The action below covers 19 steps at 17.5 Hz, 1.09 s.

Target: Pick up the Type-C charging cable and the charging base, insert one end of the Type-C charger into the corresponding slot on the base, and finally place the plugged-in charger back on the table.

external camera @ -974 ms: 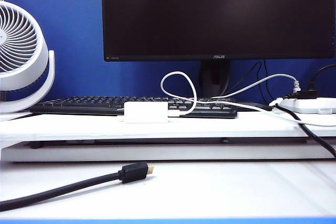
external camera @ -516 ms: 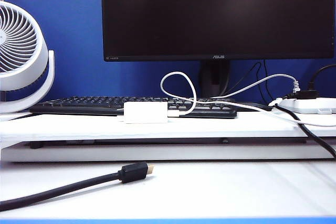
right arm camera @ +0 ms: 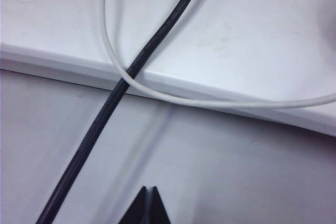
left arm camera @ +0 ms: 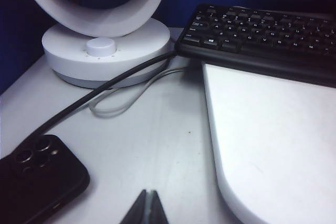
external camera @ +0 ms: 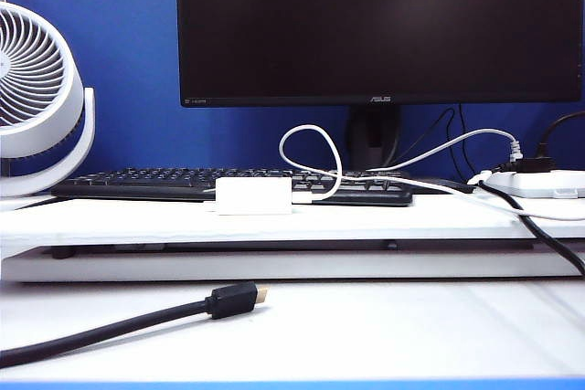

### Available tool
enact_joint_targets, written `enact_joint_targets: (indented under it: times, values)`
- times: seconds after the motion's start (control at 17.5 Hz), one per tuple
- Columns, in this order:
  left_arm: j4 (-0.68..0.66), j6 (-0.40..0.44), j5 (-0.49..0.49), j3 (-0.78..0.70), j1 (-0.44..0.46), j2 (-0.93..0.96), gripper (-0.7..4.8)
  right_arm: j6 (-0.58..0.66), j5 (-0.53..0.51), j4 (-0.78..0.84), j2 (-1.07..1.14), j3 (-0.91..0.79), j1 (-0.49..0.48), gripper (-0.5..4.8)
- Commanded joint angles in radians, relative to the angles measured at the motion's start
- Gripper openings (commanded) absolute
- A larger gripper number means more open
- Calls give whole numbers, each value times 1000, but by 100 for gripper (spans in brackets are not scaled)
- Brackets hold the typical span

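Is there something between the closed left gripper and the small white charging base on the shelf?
Nothing visible: the left gripper hangs shut over bare table; the charging base lies exposed before the black keyboard.

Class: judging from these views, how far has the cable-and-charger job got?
Seemingly finished: Type-C charging cable meets the charging base, lying on the table shelf. Nothing in hand: left gripper and right gripper are shut, empty, and clear. Nothing visibly remains.
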Motion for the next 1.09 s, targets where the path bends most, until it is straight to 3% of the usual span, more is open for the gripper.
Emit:
enact_joint_targets:
  times: [0.06,0.29,0.46,0.52,0.8,0.86,0.92,0.97,1.09]
  values:
    - [-13,-10,-2,-2,1,-2,-5,3,0,13,-1,5,0,-5]
    - [-12,-10,2,-2,1,-2,-5,3,0,13,-2,5,0,-5]
    - [-11,-10,3,-2,1,-2,-5,2,5,34,-74,-13,-57,-5]
    - [-11,-10,6,-2,1,-2,-5,-3,3,48,-166,-47,-142,-5]
    - [-11,-10,6,-1,2,-2,-5,-158,-24,68,-282,-57,-328,-5]
    - [-11,-10,6,-1,2,-2,-5,-148,-25,68,-282,-57,-341,-5]
    - [-11,-10,6,-1,2,-2,-5,-59,-33,67,-282,-57,-369,-5]
    - [-11,-10,6,-1,2,-2,-5,-26,-126,59,-282,-57,-406,-5]
    - [-11,-10,6,-1,2,-2,-5,-26,-191,54,-282,-57,-435,-5]
